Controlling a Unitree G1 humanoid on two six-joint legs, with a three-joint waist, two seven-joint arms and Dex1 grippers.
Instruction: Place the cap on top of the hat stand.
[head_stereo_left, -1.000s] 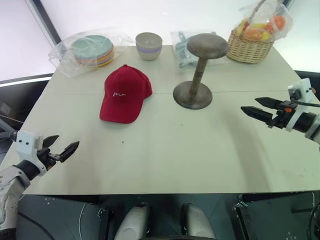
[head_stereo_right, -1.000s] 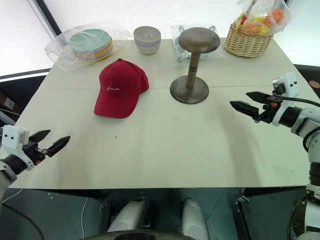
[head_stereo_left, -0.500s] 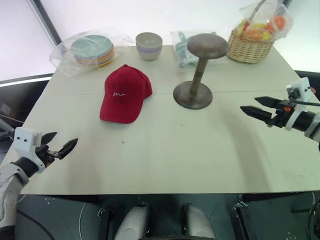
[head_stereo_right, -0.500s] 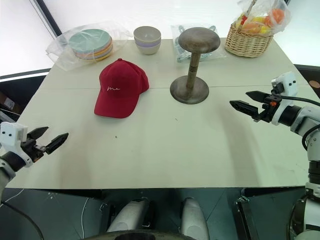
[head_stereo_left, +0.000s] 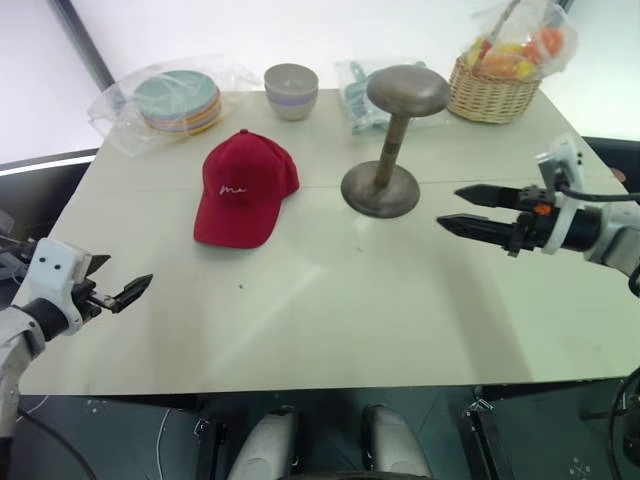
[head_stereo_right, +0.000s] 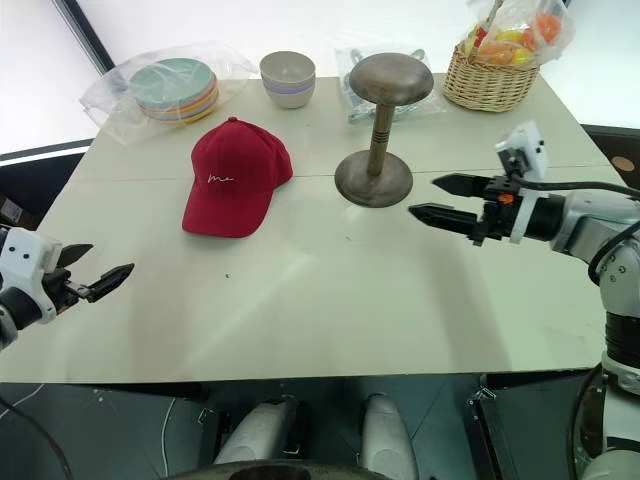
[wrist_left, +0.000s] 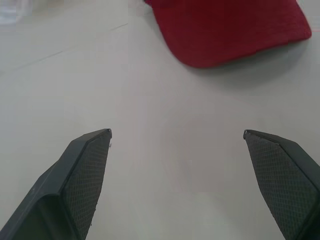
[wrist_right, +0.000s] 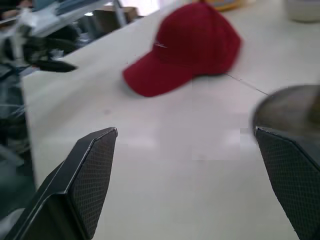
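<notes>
We count one red cap (head_stereo_left: 245, 187), one dark hat stand (head_stereo_left: 393, 143), one stack of grey and lavender bowls, one wicker basket (head_stereo_left: 492, 90) of bagged fruit, one bagged stack of plates (head_stereo_left: 178, 101) whose number we cannot quite make out, one bagged bluish item (head_stereo_left: 356, 92), and two grippers.

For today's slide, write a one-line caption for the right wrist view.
Open right gripper faces the red cap lying on the white table, hat stand base beside it.
</notes>
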